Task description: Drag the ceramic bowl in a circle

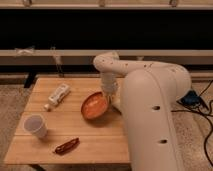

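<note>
While under end effector (108,93), bowl (93,106) aslant

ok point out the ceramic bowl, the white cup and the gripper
ceramic bowl (94,106), camera view, middle of its orange inside
white cup (36,126), camera view, middle of the cup
gripper (107,92), camera view, tip at the bowl's far right rim

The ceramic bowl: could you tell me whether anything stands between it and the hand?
Nothing visible does: the hand is right at the ceramic bowl, at its far rim. The white cup, bottle and brown packet all lie apart from it.
</note>
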Controlling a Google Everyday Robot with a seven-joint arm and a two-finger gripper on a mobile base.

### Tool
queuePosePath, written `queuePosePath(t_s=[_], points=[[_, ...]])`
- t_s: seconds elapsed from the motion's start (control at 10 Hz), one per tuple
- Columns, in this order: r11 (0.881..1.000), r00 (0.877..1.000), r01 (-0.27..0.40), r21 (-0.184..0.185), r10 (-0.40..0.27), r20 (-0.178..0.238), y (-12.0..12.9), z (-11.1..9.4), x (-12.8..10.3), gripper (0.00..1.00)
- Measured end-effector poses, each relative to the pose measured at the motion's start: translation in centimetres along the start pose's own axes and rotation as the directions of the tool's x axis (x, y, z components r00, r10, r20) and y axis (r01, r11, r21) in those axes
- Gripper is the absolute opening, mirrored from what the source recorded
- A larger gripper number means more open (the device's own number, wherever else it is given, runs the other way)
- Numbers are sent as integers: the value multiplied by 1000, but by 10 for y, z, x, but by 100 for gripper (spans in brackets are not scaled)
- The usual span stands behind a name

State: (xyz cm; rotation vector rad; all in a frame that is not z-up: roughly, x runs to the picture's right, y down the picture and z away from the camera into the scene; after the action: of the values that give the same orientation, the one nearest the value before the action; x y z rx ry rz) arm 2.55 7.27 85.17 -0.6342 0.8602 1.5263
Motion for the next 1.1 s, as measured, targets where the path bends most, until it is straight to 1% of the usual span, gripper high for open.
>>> queuePosePath(t_s=[0.3,0.4,0.6,0.7,0.9,1.1], points=[[998,998,56,-3,-56,20,38,-3,-34,0],[996,995,94,-3,-94,24,58,-3,-45,0],[988,987,157,-3,-157,23,84,-3,-55,0],[980,980,199,-3,-199,19,100,-2,-58,0],[960,960,281,-7,-281,9,129,1,-53,0],[944,944,330,-17,-330,-7,141,4,-40,0]])
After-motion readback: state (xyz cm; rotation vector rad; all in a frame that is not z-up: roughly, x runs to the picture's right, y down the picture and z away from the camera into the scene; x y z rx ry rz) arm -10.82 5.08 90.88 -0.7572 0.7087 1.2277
